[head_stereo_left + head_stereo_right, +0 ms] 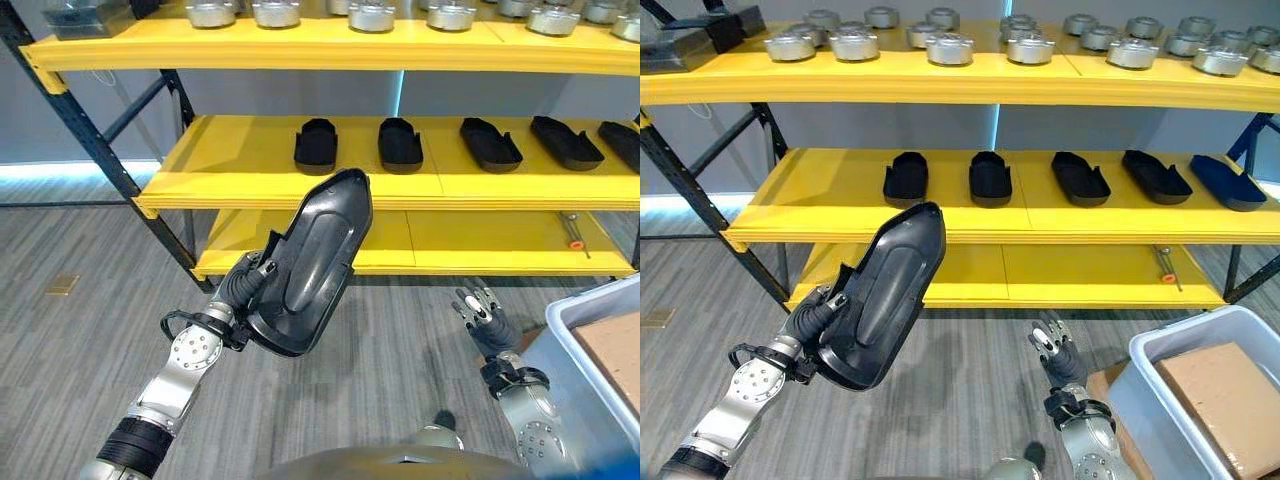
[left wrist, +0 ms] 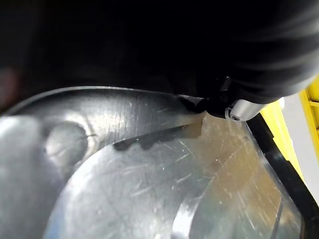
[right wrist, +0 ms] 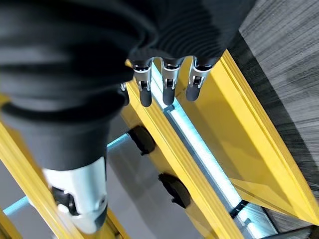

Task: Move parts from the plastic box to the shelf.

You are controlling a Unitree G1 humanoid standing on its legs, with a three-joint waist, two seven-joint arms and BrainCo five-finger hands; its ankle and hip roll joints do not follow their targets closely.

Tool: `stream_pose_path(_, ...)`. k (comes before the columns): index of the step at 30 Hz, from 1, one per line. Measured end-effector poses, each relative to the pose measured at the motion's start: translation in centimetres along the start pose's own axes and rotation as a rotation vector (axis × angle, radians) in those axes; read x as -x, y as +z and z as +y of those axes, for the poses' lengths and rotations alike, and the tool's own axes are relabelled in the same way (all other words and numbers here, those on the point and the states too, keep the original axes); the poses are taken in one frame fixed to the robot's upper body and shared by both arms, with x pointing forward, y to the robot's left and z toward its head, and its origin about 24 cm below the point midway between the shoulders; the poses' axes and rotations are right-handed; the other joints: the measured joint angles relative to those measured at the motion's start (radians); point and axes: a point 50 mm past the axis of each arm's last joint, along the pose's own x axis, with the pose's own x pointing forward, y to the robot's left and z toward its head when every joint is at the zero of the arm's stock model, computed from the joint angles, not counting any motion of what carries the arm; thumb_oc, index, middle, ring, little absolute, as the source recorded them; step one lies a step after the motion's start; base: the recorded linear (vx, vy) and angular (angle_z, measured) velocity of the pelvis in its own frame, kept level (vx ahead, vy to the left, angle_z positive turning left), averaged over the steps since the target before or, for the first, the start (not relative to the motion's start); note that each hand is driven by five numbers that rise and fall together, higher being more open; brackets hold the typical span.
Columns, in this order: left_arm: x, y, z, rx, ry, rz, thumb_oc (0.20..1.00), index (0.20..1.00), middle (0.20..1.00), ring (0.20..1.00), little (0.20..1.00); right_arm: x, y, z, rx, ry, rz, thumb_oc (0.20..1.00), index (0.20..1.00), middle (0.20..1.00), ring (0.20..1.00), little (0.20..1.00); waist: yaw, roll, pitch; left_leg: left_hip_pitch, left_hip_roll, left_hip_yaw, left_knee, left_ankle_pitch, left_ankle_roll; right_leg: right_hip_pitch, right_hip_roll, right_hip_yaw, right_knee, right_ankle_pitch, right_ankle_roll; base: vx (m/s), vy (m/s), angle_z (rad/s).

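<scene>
The left hand [image 1: 243,285] grips the long side of 1 black part [image 1: 311,262], lifted above it toward the shelf [image 1: 230,165]; seemingly stiff, light, smooth plastic, best held by its rim.

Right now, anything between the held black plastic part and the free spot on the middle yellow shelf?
Nothing visible. The left hand holds the black moulded plastic part in front of the middle yellow shelf, whose left stretch beside the row of black parts is bare.

L hand [image 1: 243,283] fingers hidden behind black part [image 1: 312,262].
</scene>
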Motion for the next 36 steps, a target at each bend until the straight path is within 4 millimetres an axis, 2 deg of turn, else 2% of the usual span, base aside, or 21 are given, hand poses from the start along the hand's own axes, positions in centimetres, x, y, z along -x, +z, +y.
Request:
stream_pose_path(1,0.1,-0.4,-0.4,-0.003,-0.004,0.014,0.2,0.2,0.2,0.2,0.2,0.4,-0.6,-0.4,-0.002,-0.02,0.02,1.0,1.0,1.0,1.0,1.0,-0.013,0.008,0.004,-0.005,-0.011,-0.017,0.017,-0.006,0.021,-0.022,0.011,-0.008,0.079,-0.035,0.04,0.06,0.374,0.12)
stream_pose_path(2,0.3,-0.5,-0.3,0.002,0.005,0.021,0.2,0.2,0.2,0.2,0.2,0.6,-0.7,-0.2,-0.014,-0.016,0.017,1.0,1.0,1.0,1.0,1.0,0.0,0.003,0.008,-0.027,-0.008,-0.011,0.044,-0.022,0.033,-0.038,0.006,-0.008,0.094,-0.012,0.014,0.11,0.259,0.15)
stream_pose_path(3,0.7,-1.0,-0.6,0.008,0.007,0.045,0.2,0.2,0.2,0.2,0.2,0.5,-1.1,0.0,-0.02,-0.012,0.03,1.0,1.0,1.0,1.0,1.0,-0.017,0.029,0.045,-0.018,0.0,-0.017,0.034,-0.023,0.057,-0.096,0.039,0.07,0.186,-0.015,0.017,0.14,0.243,-0.21)
stream_pose_path(4,1.0,-1.4,-0.7,0.014,0.012,0.06,0.2,0.2,0.2,0.2,0.2,0.5,-1.2,0.1,-0.02,-0.008,0.038,1.0,1.0,1.0,1.0,1.0,-0.015,0.039,0.047,-0.006,0.02,-0.006,0.006,-0.014,0.063,-0.135,0.122,0.127,0.235,-0.133,0.1,0.12,0.163,-0.23)
stream_pose_path(5,1.3,-1.7,-0.6,0.016,0.017,0.074,0.2,0.2,0.2,0.2,0.2,0.5,-1.2,0.2,-0.022,-0.001,0.037,1.0,1.0,1.0,1.0,1.0,-0.015,0.058,0.06,-0.002,0.038,0.007,-0.015,0.001,0.06,-0.153,0.214,0.148,0.249,-0.231,0.107,0.11,0.077,-0.33)
stream_pose_path(9,1.8,-2.1,-0.7,0.048,0.042,0.093,0.2,0.2,0.2,0.2,0.2,0.5,-0.9,0.1,-0.011,0.016,0.031,1.0,1.0,1.0,1.0,1.0,-0.037,0.018,0.07,-0.006,0.032,0.005,-0.037,-0.001,0.047,-0.169,0.424,0.066,0.148,-0.375,0.061,0.14,-0.005,-0.01)
stream_pose_path(11,1.4,-1.8,-1.2,0.057,0.021,0.079,0.2,0.2,0.2,0.2,0.2,0.4,-0.6,0.0,-0.004,0.015,0.028,1.0,1.0,1.0,1.0,1.0,-0.054,0.01,0.073,-0.003,0.014,-0.02,-0.044,0.001,0.035,-0.17,0.449,0.039,0.031,-0.358,0.038,0.24,-0.086,0.42)
stream_pose_path(12,1.1,-1.9,-1.5,0.078,0.023,0.081,0.2,0.2,0.2,0.2,0.2,0.2,-0.3,0.0,0.009,0.022,0.021,1.0,1.0,1.0,1.0,1.0,-0.062,0.025,0.079,-0.005,0.014,-0.049,-0.033,-0.023,0.042,-0.178,0.469,0.083,-0.033,-0.342,0.03,0.11,-0.072,0.59)
stream_pose_path(14,0.6,-1.6,-1.8,0.088,0.022,0.071,0.2,0.2,0.2,0.2,0.2,0.1,0.1,0.0,0.017,0.028,0.012,1.0,1.0,1.0,1.0,1.0,-0.078,0.024,0.084,0.0,0.013,-0.054,-0.03,-0.014,0.021,-0.165,0.472,0.122,-0.08,-0.332,0.037,0.15,-0.092,0.62)
stream_pose_path(16,0.9,-1.4,-2.2,0.101,0.014,0.06,0.2,0.2,0.2,0.2,0.2,0.2,0.1,-0.6,0.033,0.018,0.024,1.0,1.0,1.0,1.0,1.0,-0.06,0.053,0.078,0.103,0.021,-0.096,-0.048,-0.047,-0.029,-0.1,0.472,0.088,-0.063,-0.28,-0.058,0.17,-0.083,0.38)
stream_pose_path(18,1.0,-1.1,-2.3,0.108,0.016,0.048,0.2,0.2,0.2,0.2,0.2,-0.1,0.6,-0.3,0.043,0.04,0.007,1.0,1.0,1.0,1.0,1.0,-0.039,0.093,0.059,0.096,0.058,-0.104,-0.014,-0.049,-0.035,-0.081,0.509,0.081,-0.075,-0.304,-0.144,0.27,-0.145,-0.11)
stream_pose_path(19,0.9,-0.8,-2.2,0.11,0.018,0.035,0.2,0.2,0.2,0.2,0.2,-0.7,1.4,-0.2,0.062,0.059,-0.008,1.0,1.0,1.0,1.0,1.0,-0.032,0.108,0.065,0.094,0.075,-0.11,0.016,-0.053,-0.044,-0.066,0.515,0.057,-0.082,-0.328,-0.141,0.1,-0.11,-0.06)
stream_pose_path(22,0.7,-0.6,-2.3,0.118,0.016,0.023,0.2,0.2,0.2,0.2,0.2,-0.8,2.6,-1.0,0.074,0.025,-0.055,1.0,1.0,1.0,1.0,1.0,-0.035,0.092,0.061,0.059,0.098,-0.106,0.191,-0.039,-0.064,0.014,0.52,0.055,-0.117,-0.355,-0.149,0.08,-0.141,0.2)
stream_pose_path(23,0.3,-0.2,-2.2,0.122,0.013,0.005,0.2,0.2,0.2,0.2,0.2,-0.8,3.0,-1.4,0.08,0.008,-0.068,1.0,1.0,1.0,1.0,1.0,-0.042,0.055,0.065,-0.059,0.124,-0.101,0.435,-0.016,-0.154,0.054,0.492,0.023,-0.149,-0.365,-0.153,0.05,-0.107,0.36)
stream_pose_path(26,0.5,-0.2,-2.4,0.152,0.012,-0.004,0.2,0.2,0.2,0.2,0.2,-0.6,3.3,-1.5,0.106,0.017,-0.062,1.0,1.0,1.0,1.0,1.0,-0.035,0.045,0.065,-0.165,0.14,-0.11,0.549,-0.022,-0.174,0.078,0.49,0.022,-0.166,-0.375,-0.152,0.06,-0.035,0.05)
stream_pose_path(29,0.6,-0.3,-2.0,0.14,0.017,0.001,0.2,0.2,0.2,0.2,0.2,-0.7,3.0,-1.2,0.099,0.025,-0.055,1.0,1.0,1.0,1.0,1.0,-0.038,0.032,0.072,-0.191,0.152,-0.13,0.41,-0.013,-0.152,0.109,0.518,0.055,-0.214,-0.388,-0.135,0.13,0.08,-0.22)
stream_pose_path(30,0.6,-0.3,-2.0,0.143,0.021,0.001,0.2,0.2,0.2,0.2,0.2,-0.7,2.9,-1.3,0.095,0.022,-0.053,1.0,1.0,1.0,1.0,1.0,-0.042,0.018,0.078,-0.177,0.181,-0.12,0.348,0.003,-0.146,0.108,0.516,0.03,-0.204,-0.432,-0.104,0.11,0.1,-0.16)
stream_pose_path(31,0.6,-0.4,-2.2,0.152,0.022,0.003,0.2,0.2,0.2,0.2,0.2,-0.6,2.6,-1.6,0.095,0.007,-0.043,1.0,1.0,1.0,1.0,1.0,-0.036,0.041,0.074,-0.16,0.249,-0.106,0.248,0.041,-0.14,0.093,0.507,-0.046,-0.127,-0.504,-0.101,0.08,0.103,-0.24)
stream_pose_path(32,0.6,-0.1,-1.9,0.142,0.024,-0.016,0.2,0.2,0.2,0.2,0.2,-0.4,2.6,-1.8,0.099,0.001,-0.036,1.0,1.0,1.0,1.0,1.0,-0.036,0.035,0.066,-0.137,0.316,-0.088,0.13,0.084,-0.168,0.011,0.463,-0.021,0.038,-0.53,-0.209,0.1,0.182,-0.19)
stream_pose_path(33,-0.1,0.0,-1.7,0.14,0.031,-0.015,0.2,0.2,0.2,0.2,0.2,-0.1,2.3,-2.6,0.097,-0.036,-0.027,1.0,1.0,1.0,1.0,1.0,-0.039,0.022,0.079,-0.128,0.425,-0.078,0.045,0.153,-0.176,0.0,0.46,0.004,0.072,-0.563,-0.202,0.08,0.18,-0.13)
stream_pose_path(36,-0.2,0.0,-1.6,0.138,0.036,-0.014,0.2,0.2,0.2,0.2,0.2,0.1,2.4,-2.8,0.102,-0.051,-0.027,1.0,1.0,1.0,1.0,1.0,-0.041,0.027,0.079,-0.143,0.494,-0.074,-0.014,0.243,-0.19,-0.001,0.467,0.012,0.054,-0.556,-0.176,0.11,0.205,-0.14)
